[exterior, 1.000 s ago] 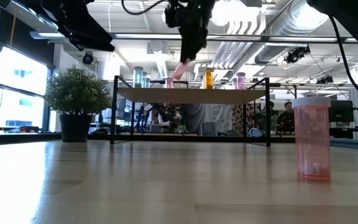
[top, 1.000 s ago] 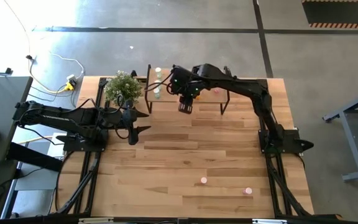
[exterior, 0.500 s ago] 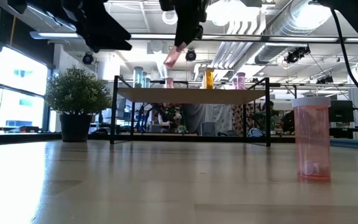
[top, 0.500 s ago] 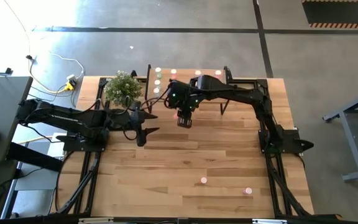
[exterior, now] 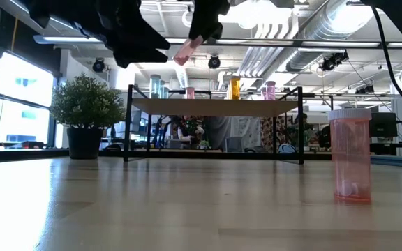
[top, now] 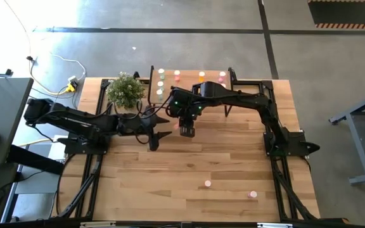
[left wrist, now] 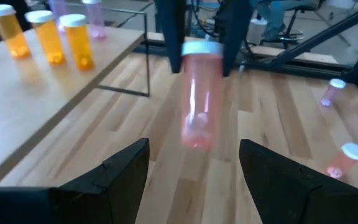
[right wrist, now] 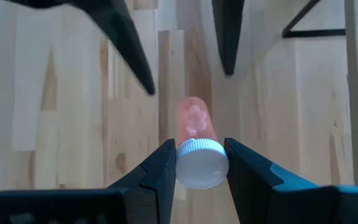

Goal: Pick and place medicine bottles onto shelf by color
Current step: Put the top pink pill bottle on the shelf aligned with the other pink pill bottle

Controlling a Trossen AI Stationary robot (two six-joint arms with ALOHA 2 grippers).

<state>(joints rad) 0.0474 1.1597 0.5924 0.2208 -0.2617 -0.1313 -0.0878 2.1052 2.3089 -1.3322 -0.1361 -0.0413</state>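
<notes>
While held above the table (top: 189, 164) in front of the shelf (top: 192, 95), the pink bottle (left wrist: 197, 99) hangs with its white cap uppermost and its long axis tilted off vertical, base slanting down; the low view shows the same tilt, with the bottle well clear of the tabletop and higher than the shelf top. Something small and pale lies at the bottom of the bottle; what it is cannot be told. Right gripper (right wrist: 197, 163) is clenched on the pink bottle just below the cap, one finger on each side. Left gripper (left wrist: 194, 171) faces the bottle at close range with its fingers partly open and nothing between them; in the high view its tips sit just beside the right gripper, near the shelf's front edge. On the shelf top stand three orange bottles (left wrist: 45, 37) in a row, upright, white caps up, with paler pinkish bottles behind them; the high view shows further caps spread along the shelf top. Two more pink bottles (top: 230, 189) stand upright on the table, well apart from the shelf, near the front edge. Potted plant (top: 125, 88) stands at the shelf's left end.
</notes>
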